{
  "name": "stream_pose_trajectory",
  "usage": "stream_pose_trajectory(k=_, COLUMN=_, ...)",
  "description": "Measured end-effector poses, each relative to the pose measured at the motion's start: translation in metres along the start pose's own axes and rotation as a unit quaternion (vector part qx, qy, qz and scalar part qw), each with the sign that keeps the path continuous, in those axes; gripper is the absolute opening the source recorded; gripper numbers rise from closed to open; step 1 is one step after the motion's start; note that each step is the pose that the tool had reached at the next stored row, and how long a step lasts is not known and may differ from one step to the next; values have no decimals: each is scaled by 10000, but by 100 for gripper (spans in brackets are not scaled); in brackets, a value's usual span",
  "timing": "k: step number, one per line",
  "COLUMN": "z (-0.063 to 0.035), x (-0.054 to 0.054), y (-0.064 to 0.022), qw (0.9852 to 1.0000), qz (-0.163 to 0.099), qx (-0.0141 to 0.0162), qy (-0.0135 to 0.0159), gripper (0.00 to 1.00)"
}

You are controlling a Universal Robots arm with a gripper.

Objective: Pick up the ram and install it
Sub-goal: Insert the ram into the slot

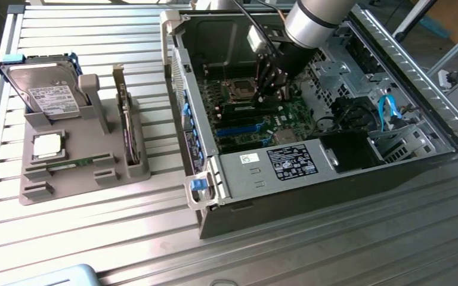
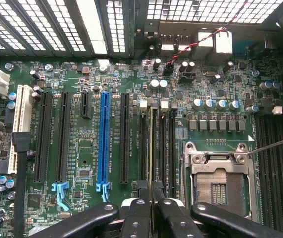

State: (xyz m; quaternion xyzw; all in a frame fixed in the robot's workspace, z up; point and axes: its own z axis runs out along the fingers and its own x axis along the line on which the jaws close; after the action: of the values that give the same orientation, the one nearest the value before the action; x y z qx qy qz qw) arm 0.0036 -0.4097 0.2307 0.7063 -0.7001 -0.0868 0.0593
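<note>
One ram (image 1: 81, 162) lies flat in the grey tray (image 1: 38, 193) on the desk (image 1: 93, 238), at the exterior view's left. Rightward, inside the open case (image 1: 309, 196), the gripper (image 2: 152, 197) hangs low over the memory slots (image 2: 173, 144), narrowed astride a pale strip (image 2: 151, 144).

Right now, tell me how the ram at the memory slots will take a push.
Edge-on in the gripper, the ram looks very thin: probably light, and apt to flex or crack under sideways force. On its narrow edge over the memory slots, it would likely tip if released unseated.
</note>
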Motion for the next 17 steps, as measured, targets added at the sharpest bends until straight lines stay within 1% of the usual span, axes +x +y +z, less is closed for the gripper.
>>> stream_pose_trajectory(k=6, z=0, x=-1, y=0, qw=10000, qz=1, qx=0, qy=1, gripper=12)
stream_pose_trajectory(k=11, z=0, x=2, y=0, qw=10000, qz=6, qx=0, qy=25, gripper=12)
stream_pose_trajectory(k=17, z=0, x=16, y=0, qw=10000, qz=6, qx=0, qy=30, gripper=12)
